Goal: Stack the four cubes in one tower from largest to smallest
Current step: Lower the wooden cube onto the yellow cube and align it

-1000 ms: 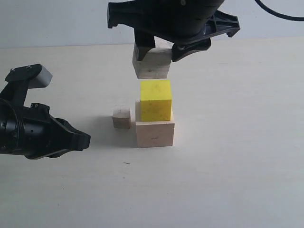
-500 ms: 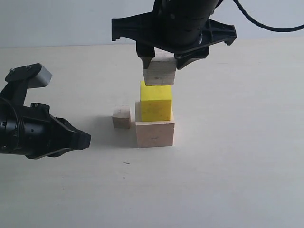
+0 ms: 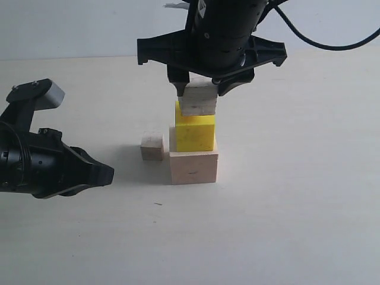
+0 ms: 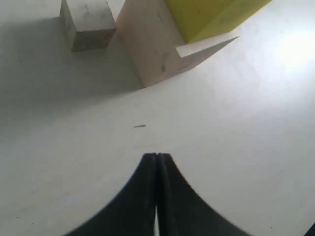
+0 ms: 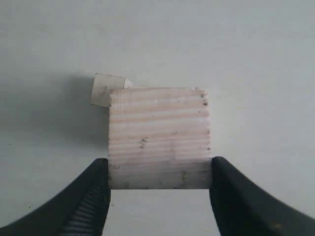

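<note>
The large pale cube (image 3: 193, 167) stands on the table with the yellow cube (image 3: 195, 133) on top of it. My right gripper (image 3: 200, 90) comes down from above, shut on the medium pale cube (image 3: 198, 101), whose underside is level with the yellow cube's top; I cannot tell whether they touch. In the right wrist view, the medium cube (image 5: 158, 137) fills the gap between the black fingers (image 5: 98, 189). The small pale cube (image 3: 152, 146) lies on the table just left of the large cube. My left gripper (image 3: 105, 174) rests low at the left, shut and empty.
The pale tabletop (image 3: 285, 225) spreads bare round the stack. The left arm's black body (image 3: 35, 166) lies at the left edge. In the left wrist view, the small cube (image 4: 86, 22), large cube (image 4: 152, 44) and yellow cube (image 4: 211, 14) lie ahead of the left gripper (image 4: 157, 157).
My right gripper has come down with the medium cube, from well above the yellow cube to its top. The left arm and the other cubes have not moved.
</note>
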